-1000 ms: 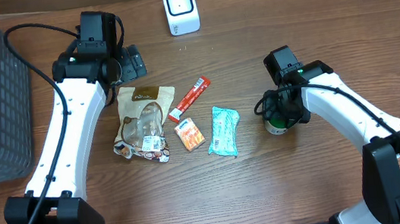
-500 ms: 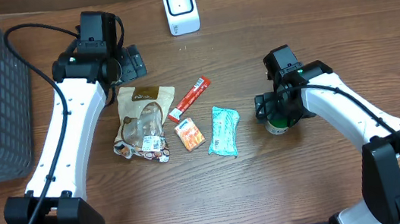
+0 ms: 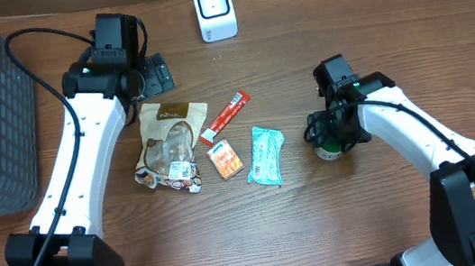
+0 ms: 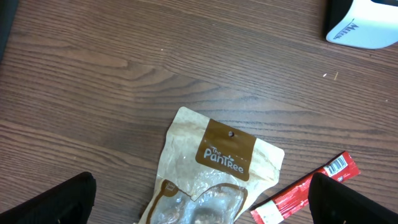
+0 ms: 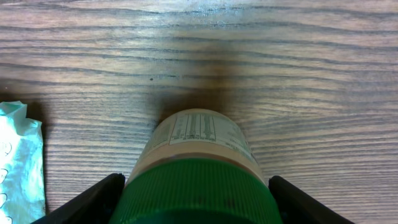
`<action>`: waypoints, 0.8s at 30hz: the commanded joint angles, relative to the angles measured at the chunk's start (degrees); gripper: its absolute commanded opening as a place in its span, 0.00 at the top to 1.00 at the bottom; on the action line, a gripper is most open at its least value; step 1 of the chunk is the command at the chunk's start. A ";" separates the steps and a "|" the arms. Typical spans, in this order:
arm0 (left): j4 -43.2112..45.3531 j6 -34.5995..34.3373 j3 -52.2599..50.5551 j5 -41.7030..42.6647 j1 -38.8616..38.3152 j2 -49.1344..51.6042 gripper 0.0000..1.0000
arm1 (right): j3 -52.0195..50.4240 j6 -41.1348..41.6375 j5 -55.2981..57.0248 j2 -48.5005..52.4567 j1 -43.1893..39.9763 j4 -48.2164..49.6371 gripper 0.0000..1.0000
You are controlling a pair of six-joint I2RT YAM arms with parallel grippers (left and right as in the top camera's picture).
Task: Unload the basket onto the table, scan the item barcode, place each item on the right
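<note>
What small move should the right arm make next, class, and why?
Probably close the right gripper firmly on the green-capped bottle. Its jaws flank the cap, but a firm hold cannot be confirmed. The bottle rests on the table, away from the white scanner, so it needs gripping before lifting.

Your left arm reaches far forward, the left gripper (image 3: 156, 72) high over the bench with jaws spread wide. Your right arm bends inward, the right gripper (image 3: 329, 137) pointing down; whether its jaws clamp is unclear.
</note>
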 commanded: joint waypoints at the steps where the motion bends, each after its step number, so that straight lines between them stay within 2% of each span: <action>1: 0.07 -0.37 0.76 -0.37 -0.11 -0.07 0.00 | -1.99 0.22 -0.33 0.83 -0.04 1.79 0.25; 4: 0.07 -0.37 0.76 -0.37 -0.13 -0.07 0.00 | -4.50 0.17 -0.31 0.81 -0.07 4.98 0.25; 18: 0.07 -0.37 0.76 -0.37 -0.11 -0.07 0.00 | -7.58 0.20 -0.31 0.83 -0.07 8.76 0.26; 20: 0.07 -0.37 0.76 -0.37 -0.11 -0.07 0.00 | -8.15 0.20 -0.31 0.83 -0.07 9.44 0.29; 24: 0.07 -0.37 0.76 -0.37 -0.11 -0.07 0.00 | -8.04 0.20 -0.31 0.81 -0.07 9.51 0.44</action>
